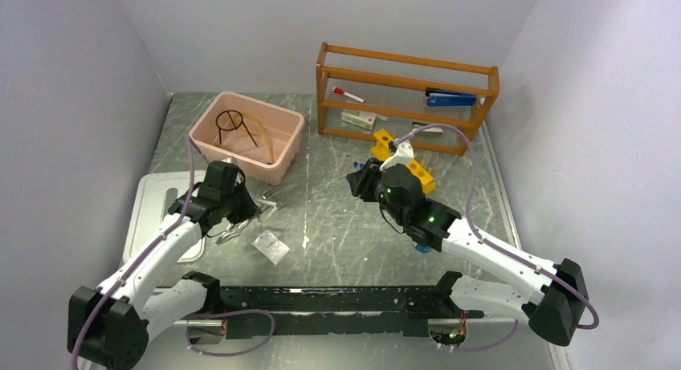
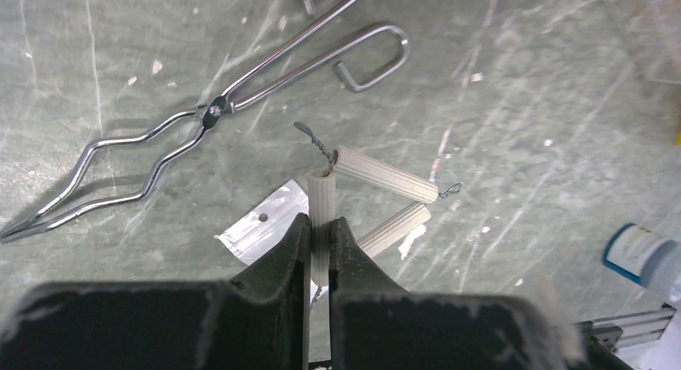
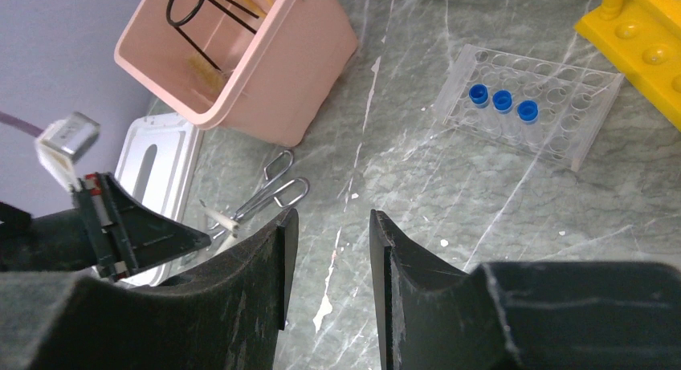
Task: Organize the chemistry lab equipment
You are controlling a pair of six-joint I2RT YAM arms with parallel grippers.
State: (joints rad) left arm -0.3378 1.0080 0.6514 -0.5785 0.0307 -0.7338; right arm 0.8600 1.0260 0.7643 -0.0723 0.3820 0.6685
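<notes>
My left gripper (image 2: 321, 225) is shut on one pale ribbed tube (image 2: 322, 195) of a wire-strung triangle (image 2: 385, 176) held above the table. Silvery tongs (image 2: 209, 113) lie just beyond it, apart from the fingers. In the top view the left gripper (image 1: 241, 217) sits beside the tongs (image 1: 273, 200). The pink bin (image 1: 277, 165) holds the black ring stand (image 1: 233, 123) and tan tubing (image 1: 265, 141). My right gripper (image 3: 329, 225) hangs open and empty above the table's middle. A clear rack (image 3: 562, 121) with three blue-capped tubes (image 3: 502, 101) stands ahead of it.
A yellow block rack (image 1: 417, 171) stands by the right arm. The wooden shelf (image 1: 405, 97) at the back holds a red-capped marker (image 1: 348, 94) and blue stapler (image 1: 450, 99). A white tray (image 1: 152, 201) lies at the left. A small plastic bag (image 1: 271, 246) lies near the left gripper.
</notes>
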